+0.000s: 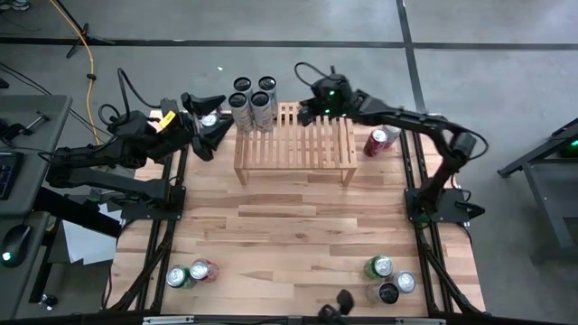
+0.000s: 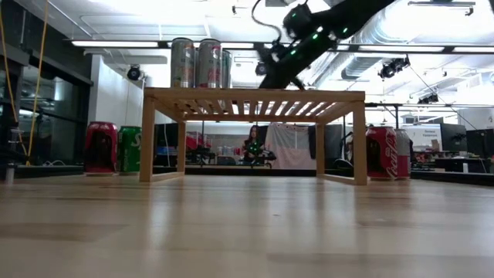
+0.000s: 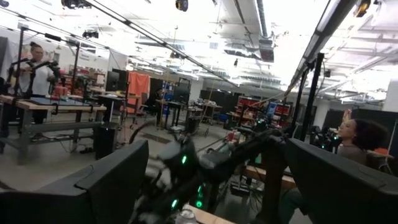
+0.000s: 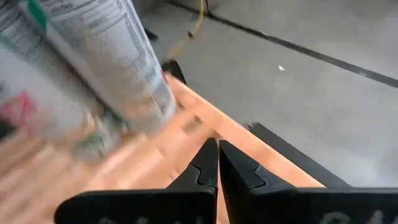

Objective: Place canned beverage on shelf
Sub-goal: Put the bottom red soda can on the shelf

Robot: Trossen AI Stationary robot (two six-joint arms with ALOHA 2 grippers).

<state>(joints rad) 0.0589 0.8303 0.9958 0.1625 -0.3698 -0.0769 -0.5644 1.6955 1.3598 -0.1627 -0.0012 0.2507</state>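
The light-wood shelf (image 1: pixel 293 144) stands on its two side legs at the far middle of the table and also shows in the low view (image 2: pixel 255 100). Several tall cans (image 1: pixel 253 99) stand upright on its far left end; they also show in the low view (image 2: pixel 197 63). My right gripper (image 1: pixel 305 113) is shut and empty above the shelf's far edge, just right of those cans (image 4: pixel 93 62); its closed fingertips show in the right wrist view (image 4: pixel 217 149). My left gripper (image 1: pixel 206 117) is open left of the shelf, its fingers well above a silver-topped can (image 1: pixel 209 119).
A red can (image 1: pixel 379 142) and another can stand right of the shelf. In the low view a red can (image 2: pixel 100 147) and a green can (image 2: pixel 130 148) stand left of it. Two cans (image 1: pixel 191 273) sit near left, three (image 1: pixel 388 280) near right. People show in the room behind.
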